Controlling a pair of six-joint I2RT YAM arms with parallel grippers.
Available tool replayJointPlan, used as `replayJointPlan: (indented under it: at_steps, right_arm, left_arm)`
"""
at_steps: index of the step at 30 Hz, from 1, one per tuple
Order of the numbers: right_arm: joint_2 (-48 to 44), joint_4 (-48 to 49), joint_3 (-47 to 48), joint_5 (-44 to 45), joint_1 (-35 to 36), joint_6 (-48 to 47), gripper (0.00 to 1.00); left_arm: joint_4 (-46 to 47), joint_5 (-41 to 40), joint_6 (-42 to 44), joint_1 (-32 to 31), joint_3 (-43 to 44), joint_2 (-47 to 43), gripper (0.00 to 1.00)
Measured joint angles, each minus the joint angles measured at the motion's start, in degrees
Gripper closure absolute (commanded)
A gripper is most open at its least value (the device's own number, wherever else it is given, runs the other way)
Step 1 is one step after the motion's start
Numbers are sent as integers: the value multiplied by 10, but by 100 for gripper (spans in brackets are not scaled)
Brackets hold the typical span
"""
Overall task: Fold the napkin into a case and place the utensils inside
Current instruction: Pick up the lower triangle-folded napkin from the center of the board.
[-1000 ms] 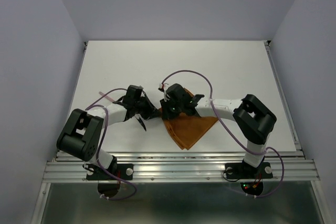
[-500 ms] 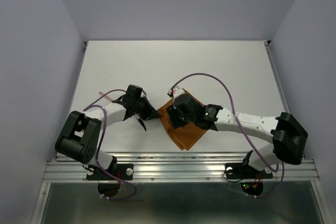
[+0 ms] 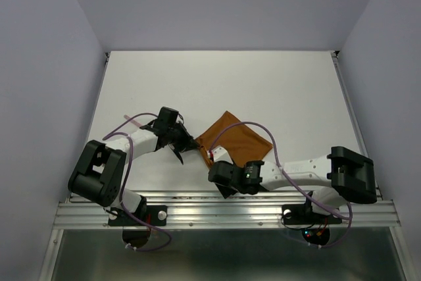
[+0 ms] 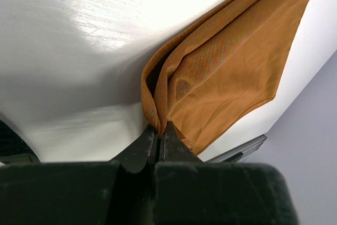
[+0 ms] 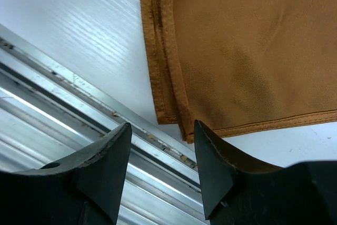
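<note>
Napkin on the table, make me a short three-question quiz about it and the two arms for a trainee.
1. True or false: the left fingers are shut on a fold of the napkin.
2. Pick one. The right fingers are: A) shut on the napkin, B) open over its near corner, C) out of sight in every view.
3. Fill in: the right fingers hang by the table's ___ edge, beside the metal rail.

Key: 1 true; 2 B; 3 near.
</note>
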Motion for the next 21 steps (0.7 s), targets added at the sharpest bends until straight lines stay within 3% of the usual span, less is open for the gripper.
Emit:
replayJointPlan:
  at_steps: [5,8,12,13,15,21]
  right_arm:
    - [33,-1,0,25,3,5,43]
    - [55,2,11,42,3,8,49]
    - [67,15,18,46,3,11,72]
    - [67,18,17,46,4,11,86]
    - [67,21,17,47,4,12,97]
    - [33,31,-14,59,4,3,99]
  left_arm:
    - [-1,-4,-1,-2,0,0,100]
    - [-1,-4,-1,-2,0,0,100]
    - [-1,-4,-1,-2,0,0,100]
    - [-1,-4,-1,-2,0,0,100]
    - [-1,-4,-1,-2,0,0,100]
    - [-4,-4,-2,-3,0,0,100]
